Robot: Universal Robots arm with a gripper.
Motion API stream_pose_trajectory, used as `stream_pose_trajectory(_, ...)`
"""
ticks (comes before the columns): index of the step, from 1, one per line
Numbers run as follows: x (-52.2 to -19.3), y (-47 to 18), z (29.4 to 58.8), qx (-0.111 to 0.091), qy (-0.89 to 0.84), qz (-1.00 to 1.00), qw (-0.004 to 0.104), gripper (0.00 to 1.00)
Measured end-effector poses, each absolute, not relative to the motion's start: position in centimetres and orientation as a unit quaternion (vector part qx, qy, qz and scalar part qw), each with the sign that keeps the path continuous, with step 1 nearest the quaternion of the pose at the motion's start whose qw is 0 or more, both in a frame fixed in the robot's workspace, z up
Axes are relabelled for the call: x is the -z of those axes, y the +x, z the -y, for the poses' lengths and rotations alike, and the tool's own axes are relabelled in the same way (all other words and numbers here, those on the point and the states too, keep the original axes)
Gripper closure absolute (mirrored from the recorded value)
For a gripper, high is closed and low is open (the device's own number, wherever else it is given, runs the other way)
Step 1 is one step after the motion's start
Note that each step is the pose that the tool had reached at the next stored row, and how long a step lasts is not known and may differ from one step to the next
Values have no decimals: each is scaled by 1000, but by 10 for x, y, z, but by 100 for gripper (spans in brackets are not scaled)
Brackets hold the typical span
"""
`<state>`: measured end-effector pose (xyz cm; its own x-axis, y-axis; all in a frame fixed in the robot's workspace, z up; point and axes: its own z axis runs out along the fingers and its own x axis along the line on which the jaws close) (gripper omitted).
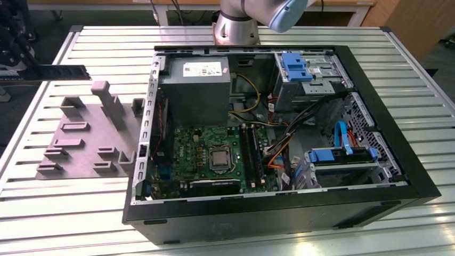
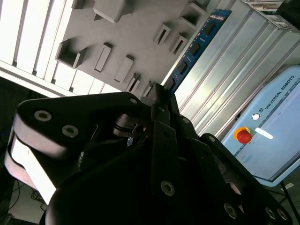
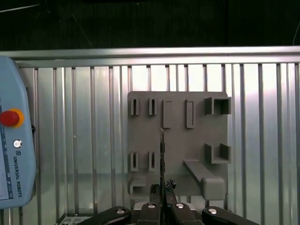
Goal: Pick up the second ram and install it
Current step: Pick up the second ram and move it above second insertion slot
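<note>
Item one, gripper (image 3: 162, 191): black, two-fingered; you see its fingers pressed together around the middle of the second ram (image 1: 63, 72), pinching the board by its flat faces. Item two, second ram: dark blue-green stick with a row of black chips. It is held in the air, level and lengthwise, at the exterior view's left, above the left edge of the worktop (image 1: 71, 213) and just past the far side of the holder block (image 1: 92, 133). It touches neither. In the first wrist view you see it edge-on as a thin dark line running out from the fingertips over the block. In the second wrist view its chip side faces you, slanting away from the gripper. Item three, holder block: grey, moulded, with raised ribs and open pockets; it lies flat on the worktop beside the computer case (image 1: 284, 213), on the exterior view's left of it. Item four, computer case: black tower on its side, panel off. Inside you can see the grey power supply (image 1: 192, 93), the green motherboard (image 1: 206, 144) and the long black sockets (image 1: 250, 152), all well apart from the ram. Item five, teach pendant (image 3: 16, 154): pale blue, with a red button (image 3: 10, 117), lying on the worktop near the block. Item six, arm base (image 1: 238, 26): it stands at the far side of the worktop, behind the case.
</note>
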<state>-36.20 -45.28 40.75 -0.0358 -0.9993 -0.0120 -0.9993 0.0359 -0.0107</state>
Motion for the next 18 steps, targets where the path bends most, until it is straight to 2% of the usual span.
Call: stream_pose_trajectory(18, -407, -351, 453, 0, -694, -720, 8, 86)
